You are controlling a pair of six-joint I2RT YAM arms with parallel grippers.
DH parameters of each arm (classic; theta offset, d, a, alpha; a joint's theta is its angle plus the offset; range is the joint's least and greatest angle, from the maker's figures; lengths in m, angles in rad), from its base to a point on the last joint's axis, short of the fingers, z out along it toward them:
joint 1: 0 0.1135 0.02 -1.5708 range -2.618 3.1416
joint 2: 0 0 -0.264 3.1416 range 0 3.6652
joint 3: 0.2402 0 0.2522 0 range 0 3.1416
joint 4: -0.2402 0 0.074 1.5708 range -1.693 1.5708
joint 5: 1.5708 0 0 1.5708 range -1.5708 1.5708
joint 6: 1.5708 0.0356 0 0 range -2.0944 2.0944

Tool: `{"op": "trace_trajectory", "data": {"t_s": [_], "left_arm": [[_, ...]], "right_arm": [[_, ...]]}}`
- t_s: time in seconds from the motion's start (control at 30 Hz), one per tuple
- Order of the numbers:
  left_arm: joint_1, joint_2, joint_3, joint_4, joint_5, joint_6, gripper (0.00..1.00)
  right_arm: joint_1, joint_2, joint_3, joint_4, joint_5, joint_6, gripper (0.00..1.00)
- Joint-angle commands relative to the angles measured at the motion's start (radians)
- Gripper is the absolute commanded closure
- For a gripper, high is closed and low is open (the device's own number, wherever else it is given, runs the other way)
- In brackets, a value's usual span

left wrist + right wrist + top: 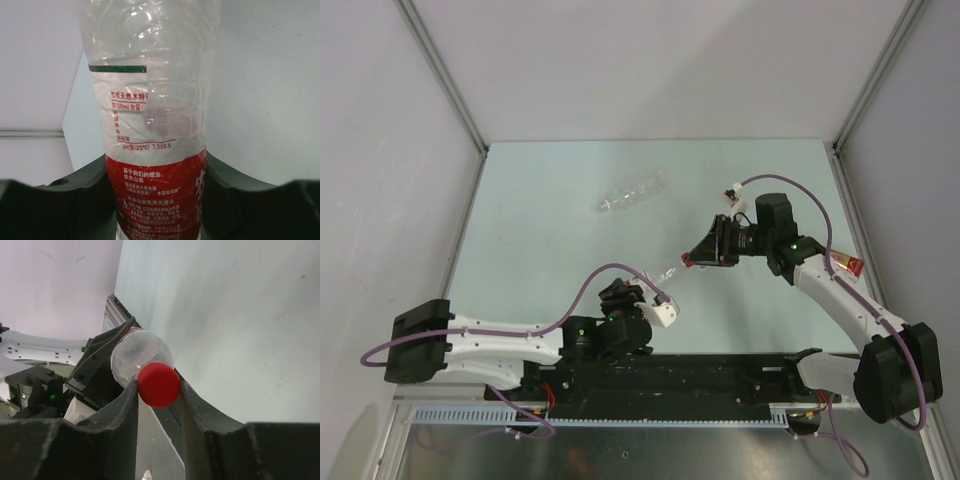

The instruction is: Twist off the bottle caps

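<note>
The clear bottle with a red label band (155,150) is held off the table between both arms. My left gripper (156,200) is shut on its labelled body. The bottle also shows in the top view (668,272) and in the right wrist view (131,356). Its red cap (159,384) sits between the fingers of my right gripper (159,390), which are closed against both sides of it. In the top view my right gripper (692,260) meets the bottle's neck. The clear crinkled bottle (632,192) lies on the table, farther back.
A small orange-red object (848,265), perhaps the amber bottle, lies by the right wall, partly hidden behind the right arm. Grey walls close the table (550,250) on three sides. The black arm rail (670,385) runs along the near edge.
</note>
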Motion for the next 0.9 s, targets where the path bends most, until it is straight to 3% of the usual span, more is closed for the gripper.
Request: {"op": "trace_trajectory", "data": {"t_s": [0.0, 0.17, 0.23, 0.5, 0.7, 0.87], "left_arm": [[-0.006, -0.05, 0.027, 0.023, -0.006, 0.0, 0.55], [-0.007, -0.075, 0.017, 0.024, 0.003, -0.011, 0.55], [-0.007, -0.088, 0.013, 0.024, 0.019, -0.023, 0.55], [0.006, -0.164, 0.005, 0.028, 0.189, -0.092, 0.69], [0.019, -0.196, 0.0, 0.046, 0.288, -0.135, 0.84], [0.025, -0.233, -0.01, 0.071, 0.424, -0.168, 0.88]], "right_arm": [[0.003, 0.001, -0.028, 0.074, -0.056, 0.05, 0.73], [0.003, -0.02, -0.039, 0.113, -0.059, 0.071, 0.96], [0.003, -0.031, -0.039, 0.125, -0.059, 0.071, 0.99], [0.005, -0.105, -0.039, 0.155, -0.06, 0.026, 1.0], [0.006, -0.174, -0.039, 0.17, -0.084, -0.029, 1.0], [0.014, -0.206, -0.05, 0.242, -0.133, -0.041, 1.0]]}}
